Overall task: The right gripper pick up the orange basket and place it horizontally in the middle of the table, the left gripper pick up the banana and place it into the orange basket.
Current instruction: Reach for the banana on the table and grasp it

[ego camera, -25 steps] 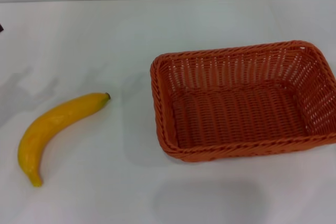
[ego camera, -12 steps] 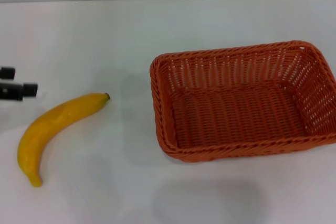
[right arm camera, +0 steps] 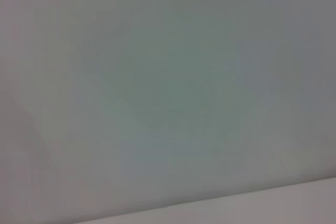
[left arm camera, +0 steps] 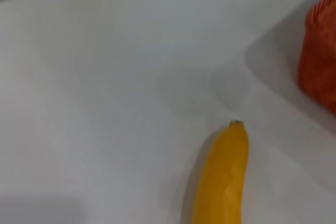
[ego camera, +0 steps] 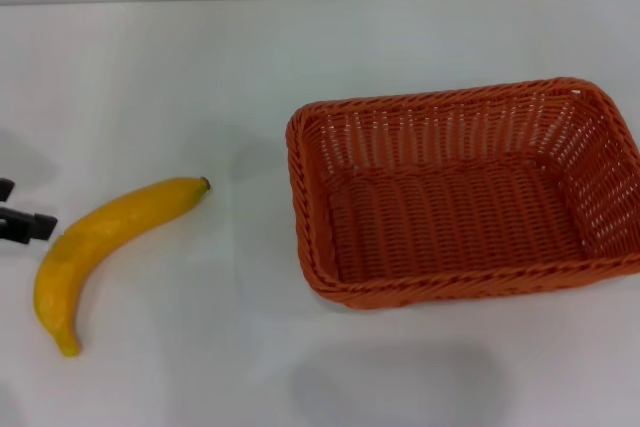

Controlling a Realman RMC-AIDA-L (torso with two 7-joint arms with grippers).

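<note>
While left end effector [ego camera: 25, 222], grip open, at table [ego camera: 200, 67] edge: banana [ego camera: 105, 247] beside it.

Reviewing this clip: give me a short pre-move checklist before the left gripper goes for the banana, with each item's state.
1. Basket set upright on the table: ok.
2. Basket empty: ok.
3. Banana lying free on the table, left of the basket: ok.
4. Left gripper beside the banana: ok.
5. Left gripper open: ok.
6. Right gripper clear of the basket: ok, not in view.

Perhaps a lab: bare white table [ego camera: 300, 67]
</note>
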